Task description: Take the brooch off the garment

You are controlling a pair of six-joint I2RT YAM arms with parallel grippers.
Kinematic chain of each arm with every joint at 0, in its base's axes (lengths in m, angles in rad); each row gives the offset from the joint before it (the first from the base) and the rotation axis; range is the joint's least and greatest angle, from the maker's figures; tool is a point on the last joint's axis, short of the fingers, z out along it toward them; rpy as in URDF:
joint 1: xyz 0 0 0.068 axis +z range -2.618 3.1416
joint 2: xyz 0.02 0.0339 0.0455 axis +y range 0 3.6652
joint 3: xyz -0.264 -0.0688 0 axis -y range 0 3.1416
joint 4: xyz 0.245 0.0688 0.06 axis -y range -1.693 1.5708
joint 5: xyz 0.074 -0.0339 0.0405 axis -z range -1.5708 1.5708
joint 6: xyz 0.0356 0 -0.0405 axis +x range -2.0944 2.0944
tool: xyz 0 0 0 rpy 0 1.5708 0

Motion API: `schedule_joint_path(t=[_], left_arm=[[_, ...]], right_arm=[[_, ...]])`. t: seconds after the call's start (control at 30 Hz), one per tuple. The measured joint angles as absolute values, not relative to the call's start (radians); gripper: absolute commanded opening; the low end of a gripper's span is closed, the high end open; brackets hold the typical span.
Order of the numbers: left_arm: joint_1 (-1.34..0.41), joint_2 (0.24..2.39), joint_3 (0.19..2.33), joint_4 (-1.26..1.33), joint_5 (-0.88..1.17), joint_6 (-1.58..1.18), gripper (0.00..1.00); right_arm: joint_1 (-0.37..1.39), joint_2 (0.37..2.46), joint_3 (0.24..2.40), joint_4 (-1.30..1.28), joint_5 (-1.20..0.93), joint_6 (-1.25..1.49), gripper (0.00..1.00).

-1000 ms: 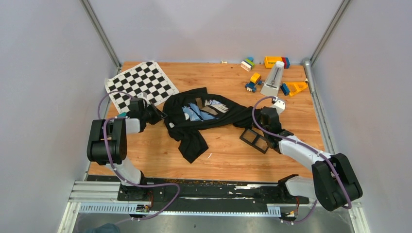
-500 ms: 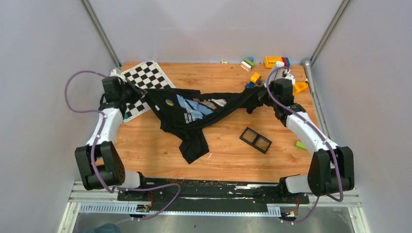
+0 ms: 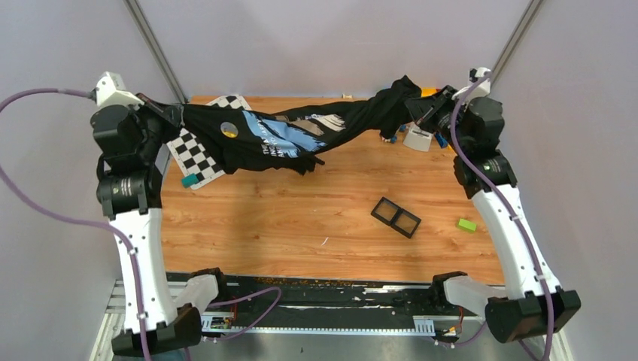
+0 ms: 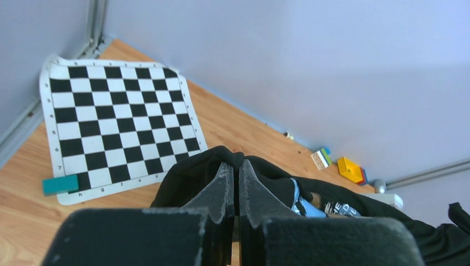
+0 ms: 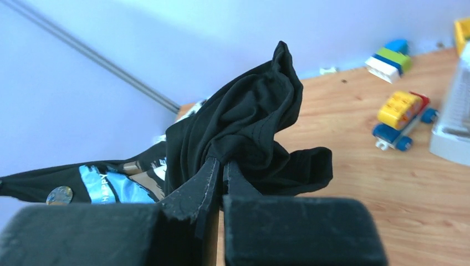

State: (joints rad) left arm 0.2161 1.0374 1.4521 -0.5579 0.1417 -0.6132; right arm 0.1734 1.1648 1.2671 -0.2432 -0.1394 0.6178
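Observation:
The garment (image 3: 301, 129), a black T-shirt with a blue and white print, hangs stretched in the air between both grippers above the back of the table. My left gripper (image 3: 174, 113) is shut on its left end, as the left wrist view (image 4: 233, 165) shows, with cloth (image 4: 185, 177) bunched around the fingertips. My right gripper (image 3: 421, 113) is shut on the bunched right end (image 5: 249, 122). The brooch (image 3: 229, 130), a small round pale disc, sits on the cloth near the left end, beside the blue print. It also shows in the right wrist view (image 5: 59, 195).
A chequered mat (image 3: 197, 154) lies at the back left with a teal block (image 3: 189, 180) on its near edge. A black double frame (image 3: 396, 217) and a green block (image 3: 467, 224) lie right of centre. Toy bricks (image 5: 402, 119) and a white object (image 3: 417, 138) stand at the back right.
Both arms have risen and spread apart, lifting the T-shirt off the table and pulling it taut. The brooch is still in view on the cloth.

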Motion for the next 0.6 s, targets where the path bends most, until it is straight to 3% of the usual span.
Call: schedule_joint_path(t=[0.27, 0.5, 0.53, 0.57, 0.6], left_arm=[[0.216, 0.907, 1.529, -0.653, 0.141, -0.609, 0.00], [0.217, 1.007, 1.272, -0.564, 0.208, -0.632, 0.00], [0.217, 1.044, 1.248, -0.553, 0.216, -0.633, 0.00], [0.217, 1.104, 1.222, -0.534, 0.227, -0.634, 0.00], [0.217, 1.156, 1.198, -0.517, 0.233, -0.635, 0.00]], right_arm=[[0.173, 0.981, 1.196, -0.224, -0.211, 0.612, 0.00], [0.173, 1.077, 1.016, -0.199, -0.165, 0.604, 0.02], [0.172, 1.115, 1.007, -0.200, -0.158, 0.602, 0.05], [0.169, 1.154, 1.000, -0.202, -0.152, 0.598, 0.17], [0.167, 1.192, 0.996, -0.205, -0.148, 0.592, 0.42]])
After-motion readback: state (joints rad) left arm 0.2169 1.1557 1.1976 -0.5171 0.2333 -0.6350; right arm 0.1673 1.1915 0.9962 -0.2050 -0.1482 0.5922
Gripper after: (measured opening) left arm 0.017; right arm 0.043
